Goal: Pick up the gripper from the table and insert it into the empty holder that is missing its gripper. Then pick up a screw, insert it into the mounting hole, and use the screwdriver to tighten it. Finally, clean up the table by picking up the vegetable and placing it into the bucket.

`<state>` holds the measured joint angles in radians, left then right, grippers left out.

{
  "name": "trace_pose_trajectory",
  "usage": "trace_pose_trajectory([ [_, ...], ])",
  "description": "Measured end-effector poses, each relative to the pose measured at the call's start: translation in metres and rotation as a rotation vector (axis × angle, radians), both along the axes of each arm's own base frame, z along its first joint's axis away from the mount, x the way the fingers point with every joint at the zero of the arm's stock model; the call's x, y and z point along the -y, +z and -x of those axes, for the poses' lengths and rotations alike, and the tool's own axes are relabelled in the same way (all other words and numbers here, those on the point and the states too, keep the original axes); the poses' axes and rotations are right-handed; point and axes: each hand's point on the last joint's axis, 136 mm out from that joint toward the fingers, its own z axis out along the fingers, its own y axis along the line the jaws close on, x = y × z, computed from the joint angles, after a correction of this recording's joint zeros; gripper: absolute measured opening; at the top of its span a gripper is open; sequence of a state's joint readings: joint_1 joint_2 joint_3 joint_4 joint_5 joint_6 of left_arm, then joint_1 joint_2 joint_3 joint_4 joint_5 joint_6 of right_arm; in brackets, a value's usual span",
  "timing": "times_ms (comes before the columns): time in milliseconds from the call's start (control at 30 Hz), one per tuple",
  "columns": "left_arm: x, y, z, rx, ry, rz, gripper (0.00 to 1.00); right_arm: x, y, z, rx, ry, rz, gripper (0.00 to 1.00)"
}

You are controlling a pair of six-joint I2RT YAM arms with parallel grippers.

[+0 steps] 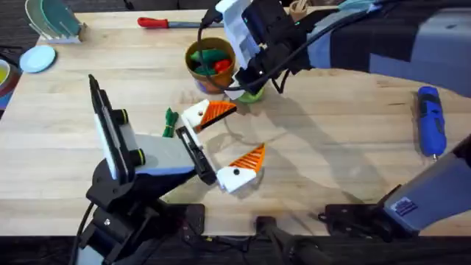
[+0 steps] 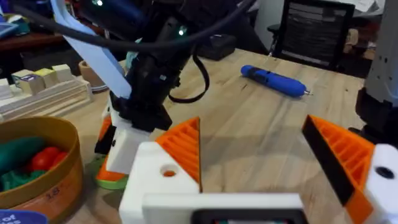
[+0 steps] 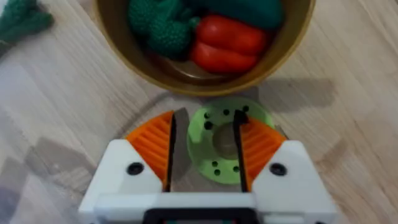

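The orange-brown bucket stands at the back centre with green and red toy food inside. My right gripper reaches across to just beside it. In the right wrist view this gripper is open, its orange pads low over a green round disc with holes. A small dark green vegetable lies on the table left of my left gripper, which is open wide and holds nothing. The blue screwdriver lies far right. The loose gripper, the empty holder and the screw are out of view.
A red-handled screwdriver lies along the back edge. A rack with plates and a blue lid sit at the back left. The right arm's links stretch across the right half of the table.
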<state>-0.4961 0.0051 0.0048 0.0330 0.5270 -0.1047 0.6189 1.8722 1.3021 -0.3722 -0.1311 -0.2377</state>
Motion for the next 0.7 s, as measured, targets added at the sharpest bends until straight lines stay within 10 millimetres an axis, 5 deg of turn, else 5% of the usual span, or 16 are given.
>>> trace_pose_trajectory([
  [200, 0.0, 0.0, 0.0, 0.0, 0.0, 0.0, 0.993, 0.006, -0.007, -0.002, 0.003, -0.015, 0.039, 0.513],
  [333, 0.0, 0.0, 0.0, 0.0, 0.0, 0.0, 0.994, 0.006, -0.015, -0.003, -0.003, -0.015, 0.051, 0.361],
  [700, 0.0, 0.0, 0.0, 0.0, 0.0, 0.0, 0.994, -0.001, -0.019, 0.002, 0.004, 0.002, 0.067, 0.186],
])
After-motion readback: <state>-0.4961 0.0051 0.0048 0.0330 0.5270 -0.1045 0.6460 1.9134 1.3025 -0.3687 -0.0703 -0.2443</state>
